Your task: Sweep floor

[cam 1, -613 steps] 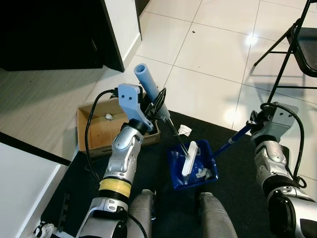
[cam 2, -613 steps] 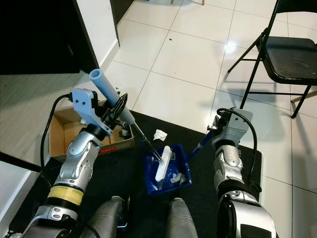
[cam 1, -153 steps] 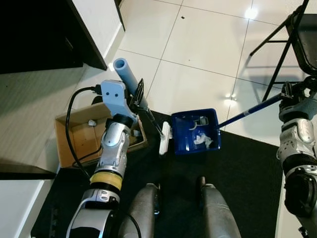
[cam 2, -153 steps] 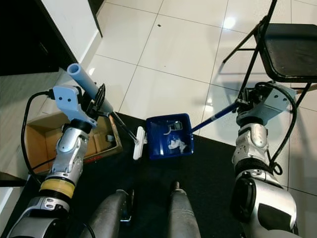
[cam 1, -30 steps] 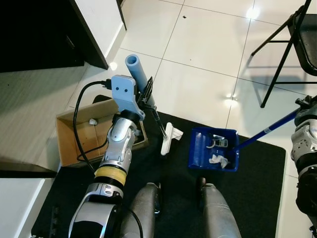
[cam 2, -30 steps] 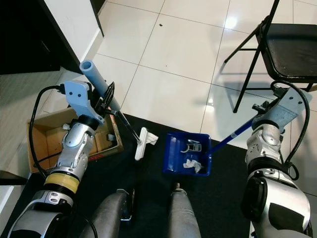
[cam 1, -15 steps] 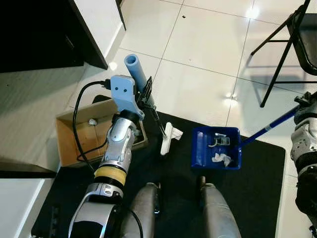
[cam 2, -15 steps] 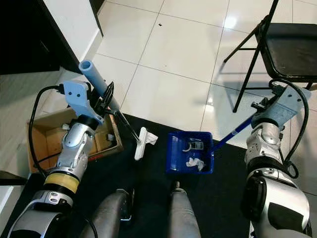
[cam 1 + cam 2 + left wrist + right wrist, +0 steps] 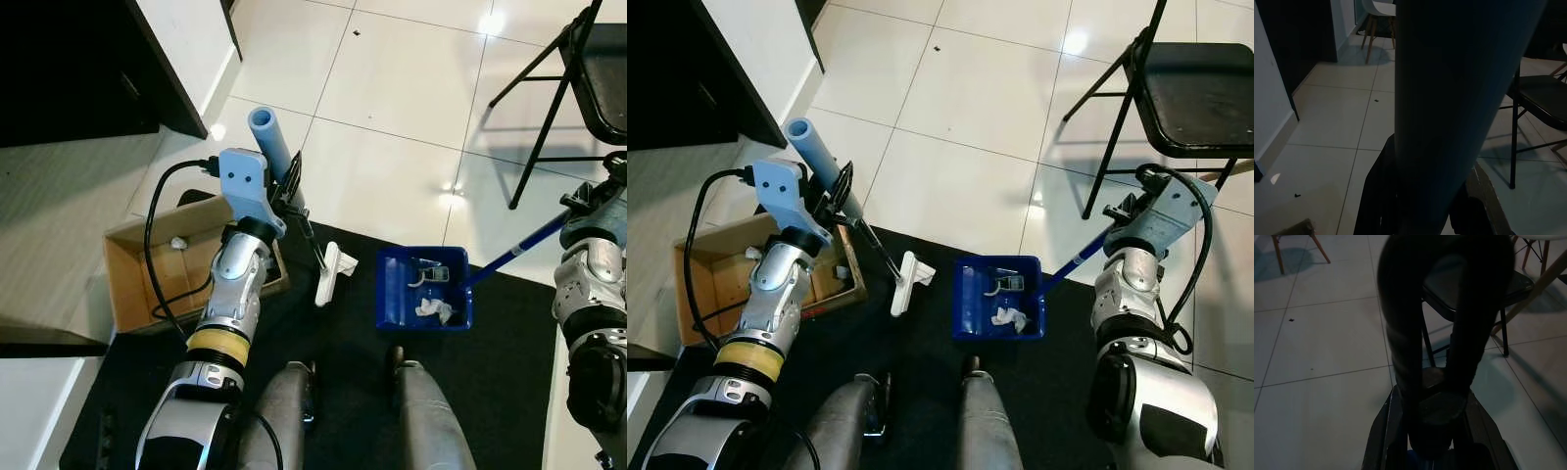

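Observation:
My left gripper (image 9: 291, 193) is shut on the broom's thick light-blue grip (image 9: 272, 147), which also shows in the left wrist view as a dark tube (image 9: 1449, 98). A thin rod runs down to the white brush head (image 9: 327, 275), which rests on the black mat (image 9: 509, 392). A white paper scrap (image 9: 349, 262) lies against the brush head. My right gripper (image 9: 580, 200) is shut on the long blue handle (image 9: 514, 251) of the blue dustpan (image 9: 392, 294). The dustpan sits on the mat ahead of my feet, with white scraps (image 9: 432, 309) inside.
An open cardboard box (image 9: 127, 284) stands on my left on the mat's far left corner. Behind it are a dark cabinet (image 9: 69, 69) and a white wall. A black folding chair (image 9: 1195, 88) stands at the far right on the glossy white tiles (image 9: 392, 88).
The dustpan has turned a little squarer and edged slightly away from my feet as the right arm swung outward. The broom and left arm have moved too.

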Available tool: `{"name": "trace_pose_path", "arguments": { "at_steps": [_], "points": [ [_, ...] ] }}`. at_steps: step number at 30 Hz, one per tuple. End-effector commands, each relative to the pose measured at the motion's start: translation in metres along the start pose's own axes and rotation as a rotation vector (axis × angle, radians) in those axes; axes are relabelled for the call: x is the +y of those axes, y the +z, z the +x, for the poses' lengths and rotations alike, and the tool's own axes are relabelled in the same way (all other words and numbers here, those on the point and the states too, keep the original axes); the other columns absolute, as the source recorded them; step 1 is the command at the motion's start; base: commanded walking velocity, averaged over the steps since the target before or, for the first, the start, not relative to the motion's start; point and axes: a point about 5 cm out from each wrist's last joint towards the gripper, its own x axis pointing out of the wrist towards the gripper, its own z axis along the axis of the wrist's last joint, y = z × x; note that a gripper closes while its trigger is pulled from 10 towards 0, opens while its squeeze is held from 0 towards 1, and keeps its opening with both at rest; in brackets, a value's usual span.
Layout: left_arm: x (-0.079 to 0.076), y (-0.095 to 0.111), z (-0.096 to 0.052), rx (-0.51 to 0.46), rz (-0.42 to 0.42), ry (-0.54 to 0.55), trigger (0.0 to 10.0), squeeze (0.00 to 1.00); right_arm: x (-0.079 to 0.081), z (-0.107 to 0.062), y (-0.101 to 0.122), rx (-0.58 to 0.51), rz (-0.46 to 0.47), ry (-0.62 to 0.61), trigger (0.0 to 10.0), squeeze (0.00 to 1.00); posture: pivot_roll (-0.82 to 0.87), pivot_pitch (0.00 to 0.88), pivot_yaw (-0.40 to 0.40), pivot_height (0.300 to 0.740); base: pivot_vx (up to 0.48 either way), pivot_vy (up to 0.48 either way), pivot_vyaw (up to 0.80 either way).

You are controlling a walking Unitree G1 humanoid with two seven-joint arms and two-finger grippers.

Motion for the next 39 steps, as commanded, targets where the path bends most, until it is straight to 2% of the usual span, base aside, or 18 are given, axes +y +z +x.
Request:
{"name": "trace_pose_path", "arguments": {
  "at_steps": [1, 5, 7, 12, 16, 17, 20, 22, 25, 28, 29, 33, 36, 39],
  "points": [
    [-0.009, -0.007, -0.004, 0.010, -0.040, -0.020, 10.0, 0.00, 0.005, -0.008, -0.015, 0.044, 0.032, 0.021, 10.0, 0.00, 0.09, 0.388, 0.033, 0.740, 0.000, 0.000, 0.00],
    [-0.016, -0.011, -0.005, 0.032, -0.066, -0.046, 10.0, 0.00, 0.007, -0.010, -0.019, 0.052, 0.040, 0.018, 10.0, 0.00, 0.09, 0.389, 0.032, 0.740, 0.000, 0.000, 0.00],
    [-0.031, -0.023, -0.009, 0.105, -0.094, -0.099, 10.0, 0.00, 0.009, -0.014, -0.026, 0.074, 0.053, 0.007, 10.0, 0.00, 0.09, 0.389, 0.032, 0.740, 0.000, 0.000, 0.00],
    [-0.057, -0.035, -0.017, 0.175, -0.146, -0.176, 10.0, 0.00, 0.014, -0.018, -0.031, 0.090, 0.057, 0.019, 10.0, 0.00, 0.09, 0.389, 0.031, 0.740, 0.000, 0.000, 0.00],
    [-0.070, -0.035, -0.018, 0.179, -0.187, -0.212, 10.0, 0.00, 0.014, -0.018, -0.032, 0.092, 0.057, 0.021, 10.0, 0.00, 0.09, 0.389, 0.031, 0.740, 0.000, 0.000, 0.00],
    [-0.084, -0.029, -0.017, 0.156, -0.233, -0.252, 10.0, 0.00, 0.015, -0.018, -0.032, 0.093, 0.056, 0.023, 10.0, 0.00, 0.09, 0.386, 0.030, 0.740, 0.000, 0.000, 0.00],
    [-0.093, -0.016, -0.010, 0.107, -0.274, -0.274, 10.0, 0.00, 0.014, -0.018, -0.032, 0.093, 0.053, 0.025, 10.0, 0.00, 0.09, 0.384, 0.030, 0.740, 0.000, 0.000, 0.00],
    [-0.094, -0.013, -0.009, 0.096, -0.285, -0.272, 10.0, 0.00, 0.014, -0.018, -0.032, 0.093, 0.053, 0.024, 10.0, 0.00, 0.09, 0.383, 0.029, 0.740, 0.000, 0.000, 0.00],
    [-0.087, 0.007, 0.008, 0.031, -0.345, -0.187, 10.0, 0.00, 0.013, -0.017, -0.031, 0.091, 0.051, 0.023, 10.0, 0.00, 0.09, 0.379, 0.028, 0.740, 0.000, 0.000, 0.00],
    [-0.080, 0.016, 0.016, 0.005, -0.350, -0.137, 10.0, 0.00, 0.013, -0.017, -0.031, 0.091, 0.051, 0.023, 10.0, 0.00, 0.09, 0.376, 0.027, 0.740, 0.000, 0.000, 0.00],
    [-0.074, 0.022, 0.022, -0.011, -0.343, -0.087, 10.0, 0.00, 0.013, -0.017, -0.031, 0.091, 0.050, 0.023, 10.0, 0.00, 0.09, 0.374, 0.027, 0.740, 0.000, 0.000, 0.00],
    [-0.058, 0.029, 0.030, -0.033, -0.311, 0.019, 10.0, 0.00, 0.014, -0.017, -0.031, 0.089, 0.051, 0.025, 10.0, 0.00, 0.09, 0.370, 0.027, 0.740, 0.000, 0.000, 0.00],
    [-0.051, 0.031, 0.031, -0.037, -0.304, 0.037, 10.0, 0.00, 0.014, -0.017, -0.031, 0.088, 0.052, 0.026, 10.0, 0.00, 0.09, 0.367, 0.027, 0.740, 0.000, 0.000, 0.00],
    [-0.045, 0.035, 0.031, -0.050, -0.336, -0.016, 10.0, 0.00, 0.015, -0.017, -0.031, 0.089, 0.056, 0.029, 10.0, 0.00, 0.09, 0.362, 0.025, 0.740, 0.000, 0.000, 0.00]
  ]
}}
